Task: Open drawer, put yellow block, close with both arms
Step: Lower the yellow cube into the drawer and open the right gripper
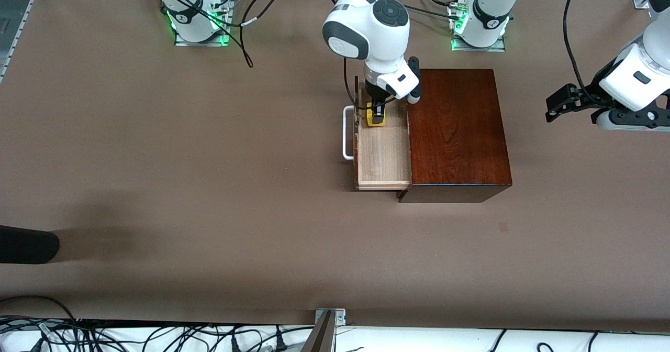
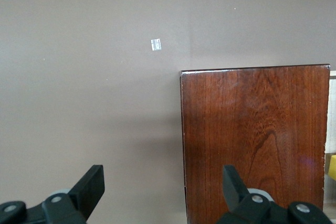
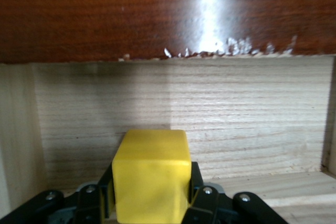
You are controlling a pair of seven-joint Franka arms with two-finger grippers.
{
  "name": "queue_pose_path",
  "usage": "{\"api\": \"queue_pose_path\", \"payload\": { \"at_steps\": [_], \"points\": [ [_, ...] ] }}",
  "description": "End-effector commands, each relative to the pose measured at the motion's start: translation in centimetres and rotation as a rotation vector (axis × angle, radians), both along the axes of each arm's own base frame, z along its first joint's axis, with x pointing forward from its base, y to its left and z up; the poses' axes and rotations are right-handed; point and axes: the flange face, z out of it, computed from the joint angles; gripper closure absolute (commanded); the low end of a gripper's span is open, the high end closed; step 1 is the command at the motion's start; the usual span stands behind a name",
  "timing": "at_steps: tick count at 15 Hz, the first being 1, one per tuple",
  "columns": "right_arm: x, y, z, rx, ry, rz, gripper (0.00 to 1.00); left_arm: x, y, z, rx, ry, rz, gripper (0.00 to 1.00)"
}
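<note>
— What's the setting?

— A wide brown table. Along its farther edge stand the two arms' green-lit bases, and a dark rounded shape pokes in at the right arm's end.

— Start from that end, then.

— The right arm reaches in over the middle of the table. First comes the white handle, then the drawer, pulled out of the wooden box with its pale inside showing.

— And the right gripper?

— Down inside the drawer, at the end farther from the front camera. Its fingers are clamped on the yellow block, one against each side. I cannot tell whether the block touches the drawer floor.

— The other arm?

— It waits. The left gripper hangs over bare table toward the left arm's end, well apart from the box, its fingers spread wide with nothing between them.
</note>
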Motion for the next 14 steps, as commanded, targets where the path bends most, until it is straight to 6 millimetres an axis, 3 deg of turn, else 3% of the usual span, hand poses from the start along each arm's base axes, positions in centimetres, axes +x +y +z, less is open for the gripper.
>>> {"api": "queue_pose_path", "payload": {
  "at_steps": [1,6,12,14],
  "points": [
    [0.1,0.4,-0.4,-0.022,-0.013,0.027,1.00,-0.7,0.0,0.5,-0.012,-0.010,-0.014,0.00],
    [0.1,0.3,-2.3,-0.052,-0.014,0.036,1.00,-0.7,-0.2,0.5,-0.012,-0.011,-0.015,0.00],
    [0.4,0.0,-2.5,-0.055,-0.014,0.030,0.96,-0.7,-0.2,0.5,-0.014,-0.010,-0.014,0.00],
    [0.6,0.1,-1.7,-0.042,-0.015,0.019,0.01,-0.7,-0.2,0.5,-0.014,-0.010,-0.014,0.00]
  ]
}}
